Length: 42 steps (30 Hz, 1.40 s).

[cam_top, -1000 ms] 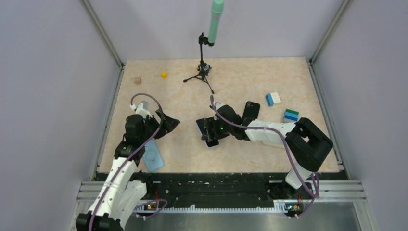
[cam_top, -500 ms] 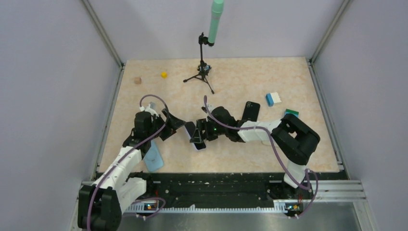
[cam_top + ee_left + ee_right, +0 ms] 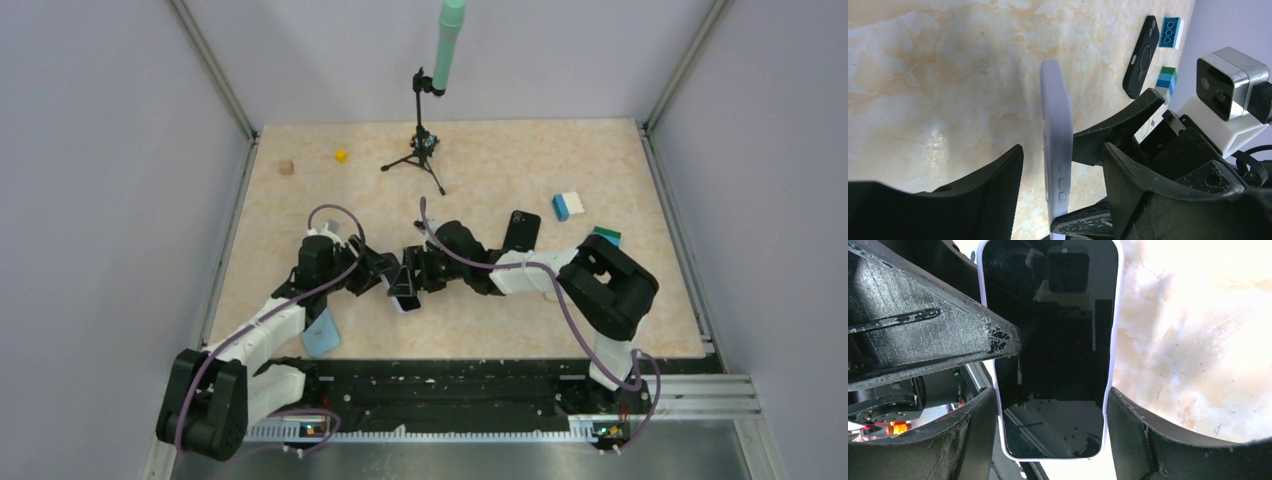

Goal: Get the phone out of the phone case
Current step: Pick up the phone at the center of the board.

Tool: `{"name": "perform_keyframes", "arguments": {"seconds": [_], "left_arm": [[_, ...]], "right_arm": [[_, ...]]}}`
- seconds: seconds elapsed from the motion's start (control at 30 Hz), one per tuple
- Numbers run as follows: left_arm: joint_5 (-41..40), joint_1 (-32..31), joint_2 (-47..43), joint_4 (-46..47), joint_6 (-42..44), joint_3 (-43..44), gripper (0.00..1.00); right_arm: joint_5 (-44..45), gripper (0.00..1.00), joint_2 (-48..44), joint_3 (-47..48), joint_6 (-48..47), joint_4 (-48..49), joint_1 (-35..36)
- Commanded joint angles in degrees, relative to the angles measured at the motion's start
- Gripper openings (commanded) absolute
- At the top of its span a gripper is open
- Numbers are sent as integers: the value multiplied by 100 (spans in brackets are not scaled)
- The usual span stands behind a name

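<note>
I look down on a beige marbled tabletop [image 3: 500,160], evenly lit, enclosed by plain pale lavender walls [image 3: 100,150], with metal frame posts [image 3: 213,70] at the back corners.

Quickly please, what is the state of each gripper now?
Left gripper: open, its fingers on either side of the cased phone.
Right gripper: shut on the cased phone's edges.

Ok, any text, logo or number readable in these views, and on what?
None: no view shows readable text.
The phone screen is dark, reflections only.
The pale case around it is plain and its side buttons are unmarked.
The black case and blue block show no print.
</note>
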Motion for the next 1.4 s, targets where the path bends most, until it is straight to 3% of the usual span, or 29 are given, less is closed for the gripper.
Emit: {"name": "perform_keyframes", "arguments": {"seconds": [0.0,0.13,0.3,0.5,0.6,0.77,0.9,1.17,1.37], "left_arm": [[-130,-119,163,541,-200,-94,59],[-114,-121,287,535,-5,-2,47],[-116,-120,327,277,303,230,40],[56,-121,349,104,421,371,18],[160,-117,436,114,440,406,0],[301,-113,553,103,487,576,0],[374,-112,624,69,589,825,0],[681,-112,478,-159,275,1373,0],[1049,-110,187,-372,653,1979,0]], "right_arm": [[-245,60,15,450,-84,137,126],[-348,60,55,497,-85,61,143],[-575,60,111,653,-102,57,145],[-405,60,115,868,-317,-241,151],[-354,62,179,1017,-406,-456,145],[-142,84,64,1079,-798,-947,127],[-63,93,-433,670,-983,-929,69],[421,92,-2012,-466,-299,-851,-265],[1173,92,-3412,-1555,723,-330,-277]]}}
